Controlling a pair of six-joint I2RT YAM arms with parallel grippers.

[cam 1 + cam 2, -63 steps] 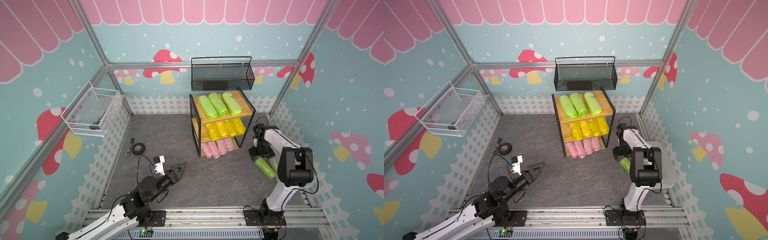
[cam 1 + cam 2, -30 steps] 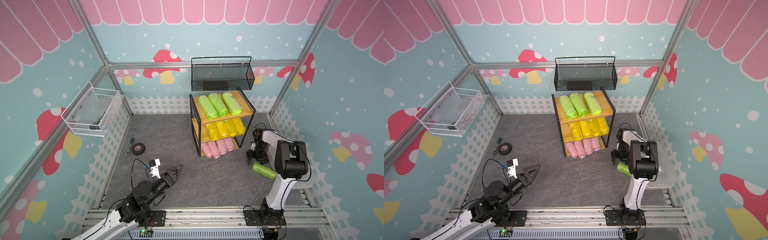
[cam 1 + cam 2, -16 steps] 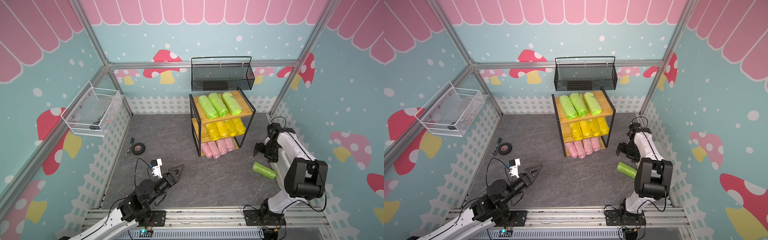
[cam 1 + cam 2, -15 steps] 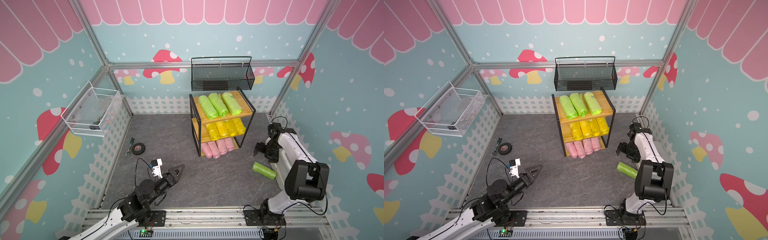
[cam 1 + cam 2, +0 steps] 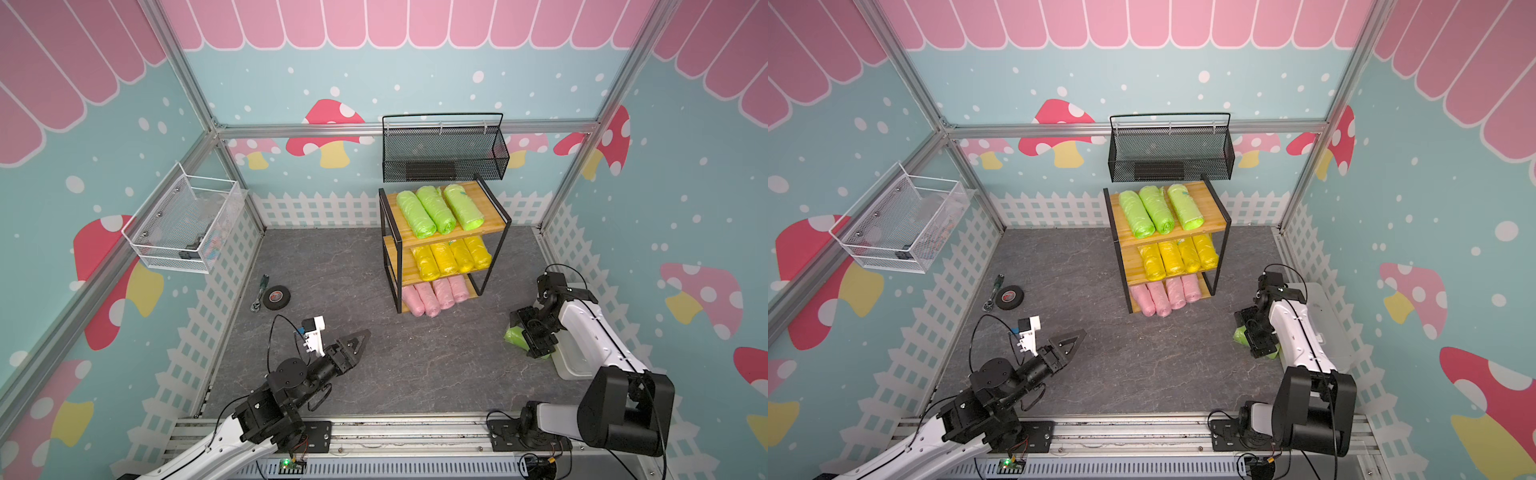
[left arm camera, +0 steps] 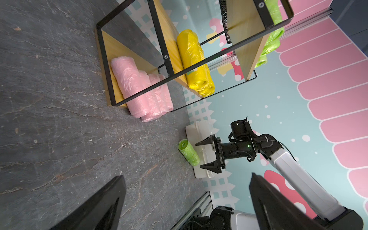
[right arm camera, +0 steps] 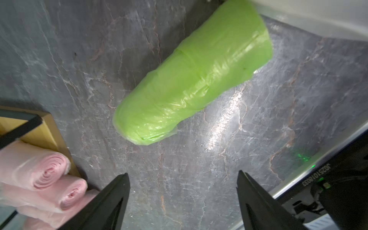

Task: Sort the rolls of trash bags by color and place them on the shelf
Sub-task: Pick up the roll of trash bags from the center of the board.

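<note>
Where the shelf (image 5: 488,208) stands at upper centre in both top views, we see three green rolls (image 5: 436,210) on top, four yellow (image 5: 451,257) in the middle and four pink (image 5: 434,295) lowest. Lower left, our left gripper (image 5: 359,340) gapes empty. At right, our right gripper (image 5: 531,336) hangs unclenched over the fourth green roll (image 7: 191,79) on the floor, its jaws clear of it.

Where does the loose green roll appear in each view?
Top view: green roll on the floor, right of the shelf, partly hidden by the right gripper.
Top view: same spot.
Left wrist: far off, before the open right gripper.
Right wrist: close up, ahead of the jaws.
Shared landmark: the white box beside it.
</note>
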